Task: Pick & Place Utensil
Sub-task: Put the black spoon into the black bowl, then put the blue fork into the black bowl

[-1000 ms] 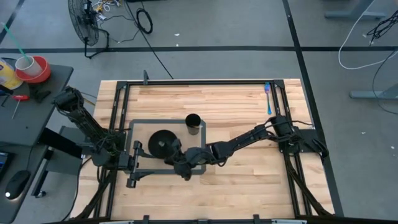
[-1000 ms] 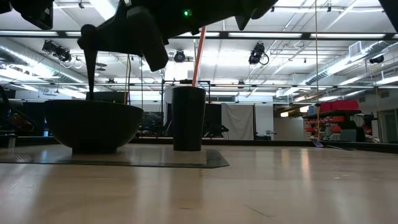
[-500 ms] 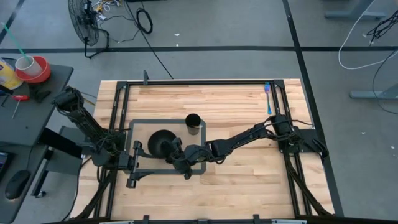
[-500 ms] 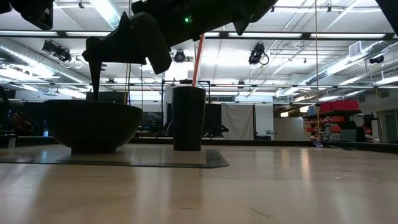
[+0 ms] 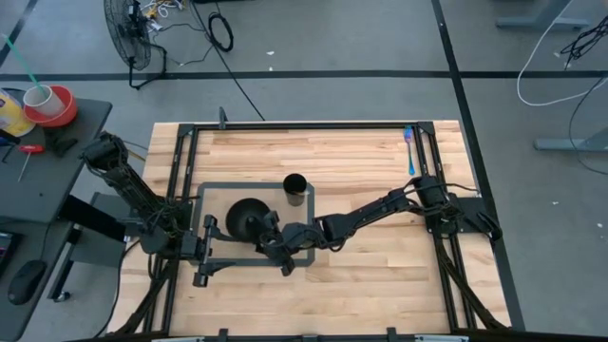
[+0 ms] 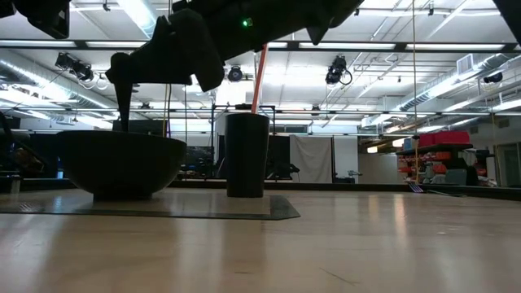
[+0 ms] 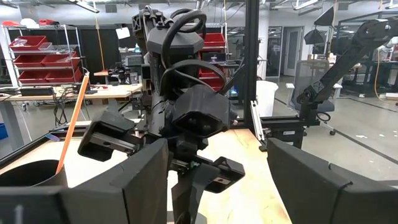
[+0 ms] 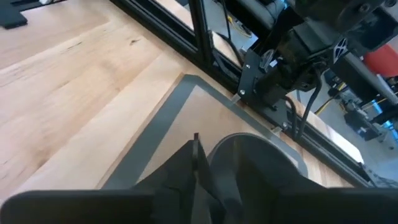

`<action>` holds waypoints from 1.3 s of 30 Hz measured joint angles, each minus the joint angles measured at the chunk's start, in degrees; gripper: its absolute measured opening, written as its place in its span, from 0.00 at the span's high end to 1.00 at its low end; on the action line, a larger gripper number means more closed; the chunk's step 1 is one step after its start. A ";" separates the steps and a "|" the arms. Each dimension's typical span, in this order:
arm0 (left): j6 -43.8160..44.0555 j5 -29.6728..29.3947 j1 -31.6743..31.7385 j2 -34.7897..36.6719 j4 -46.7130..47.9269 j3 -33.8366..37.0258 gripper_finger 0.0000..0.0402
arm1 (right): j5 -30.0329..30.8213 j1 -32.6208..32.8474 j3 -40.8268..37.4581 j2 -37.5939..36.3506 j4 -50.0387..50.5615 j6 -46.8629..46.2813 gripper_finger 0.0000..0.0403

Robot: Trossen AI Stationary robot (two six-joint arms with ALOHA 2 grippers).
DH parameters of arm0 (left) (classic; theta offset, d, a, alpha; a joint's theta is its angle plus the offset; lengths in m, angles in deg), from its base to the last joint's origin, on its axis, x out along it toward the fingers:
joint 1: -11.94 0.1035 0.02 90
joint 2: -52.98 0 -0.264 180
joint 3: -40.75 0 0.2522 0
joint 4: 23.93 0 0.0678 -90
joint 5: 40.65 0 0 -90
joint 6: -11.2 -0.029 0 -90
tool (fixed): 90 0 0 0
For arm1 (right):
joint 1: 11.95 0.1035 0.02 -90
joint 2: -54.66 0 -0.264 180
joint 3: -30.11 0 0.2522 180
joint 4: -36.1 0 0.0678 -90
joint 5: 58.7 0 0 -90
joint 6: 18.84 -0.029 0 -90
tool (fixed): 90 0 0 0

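Conceivably could knock or tip the black bowl [image 5: 245, 218] on the grey mat [image 5: 214, 195] toward the bench's front-left corner, with a thin dark utensil [image 6: 122, 98] upright in the opening fingers of the right gripper [image 5: 271, 243], tip just over the bowl's rim; could also slip from so slight a hold. Cannot tell the utensil's kind, nor whether touching the bowl. Leaves the left gripper [image 5: 204, 258] spread wide at the bench's front-left edge.

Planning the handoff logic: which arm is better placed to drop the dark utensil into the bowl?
Right. The right gripper is already stretched across to the bowl on the mat, opening to let go of the dark utensil, tip-down just over the bowl's rim. The left gripper waits open at the mat's edge, holding nothing.
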 joint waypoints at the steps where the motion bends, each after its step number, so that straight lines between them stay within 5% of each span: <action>1: 0.00 0.00 -0.02 0.00 0.00 0.00 0.31 | 0.00 0.13 0.00 0.00 0.37 -0.24 0.72; 21: 0.00 0.02 -0.02 0.00 0.09 0.00 0.31 | 5.82 9.25 -0.02 -6.00 1.46 -3.50 0.54; 28: 0.07 0.02 -0.02 -0.02 0.09 0.00 0.31 | 19.40 16.25 -0.02 -15.67 8.94 -6.14 0.54; 39: 0.50 0.39 -0.02 -0.02 0.07 0.02 0.31 | 40.61 19.07 -0.02 -30.56 42.38 -35.76 0.58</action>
